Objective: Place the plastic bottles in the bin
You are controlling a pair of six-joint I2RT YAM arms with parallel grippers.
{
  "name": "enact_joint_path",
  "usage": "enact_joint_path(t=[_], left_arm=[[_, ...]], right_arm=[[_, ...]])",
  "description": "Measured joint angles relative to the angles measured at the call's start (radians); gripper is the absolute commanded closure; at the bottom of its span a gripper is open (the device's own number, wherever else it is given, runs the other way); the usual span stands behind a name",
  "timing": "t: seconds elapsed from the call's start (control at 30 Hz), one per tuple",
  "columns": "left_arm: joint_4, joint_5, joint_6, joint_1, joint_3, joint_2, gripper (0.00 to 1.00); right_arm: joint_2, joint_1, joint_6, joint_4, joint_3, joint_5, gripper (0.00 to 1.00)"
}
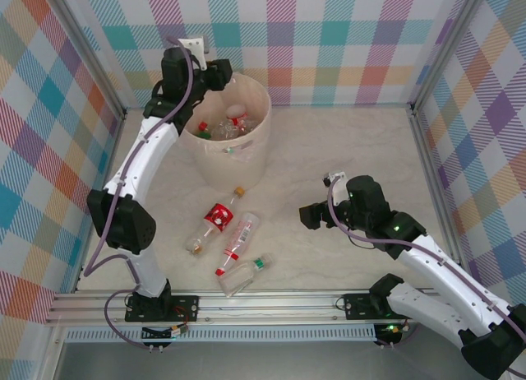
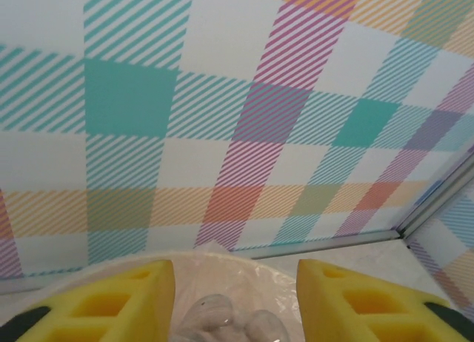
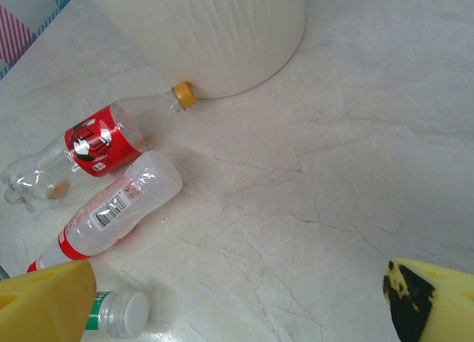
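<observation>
Three loose bottles lie slantwise on the table, to the left of the right gripper, open and empty, the nearer arm. The left gripper hangs open above the bin.

Three loose bottles (one bin)

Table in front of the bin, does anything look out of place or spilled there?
Three lie on their sides on the table, outside the bin: a red-labelled bottle with its yellow cap at the bin's base, a white-labelled bottle beside it, a green-labelled bottle nearest the arms. No spill shows.
</observation>
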Motion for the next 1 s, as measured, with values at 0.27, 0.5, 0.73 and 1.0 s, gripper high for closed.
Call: enact_joint_path(t=[0.27, 0.5, 0.73, 1.0], left_arm=[[0.043, -0.016, -0.004, -0.015, -0.129, 0.008, 0.69], [0.027, 0.003, -0.003, -0.087, -0.261, 0.006, 0.7], [0.05, 0.047, -0.016, -0.094, -0.257, 0.024, 0.7], [0.04, 0.125, -0.061, -0.1, -0.128, 0.112, 0.5]], right_arm=[[-0.007, 0.0, 0.0, 0.001, 0.0, 0.0, 0.01], [0.015, 0.0, 0.0, 0.001, 0.0, -0.001, 0.01], [0.035, 0.0, 0.001, 0.013, 0.001, -0.003, 0.01], [0.035, 0.0, 0.009, 0.007, 0.027, 0.0, 0.01]])
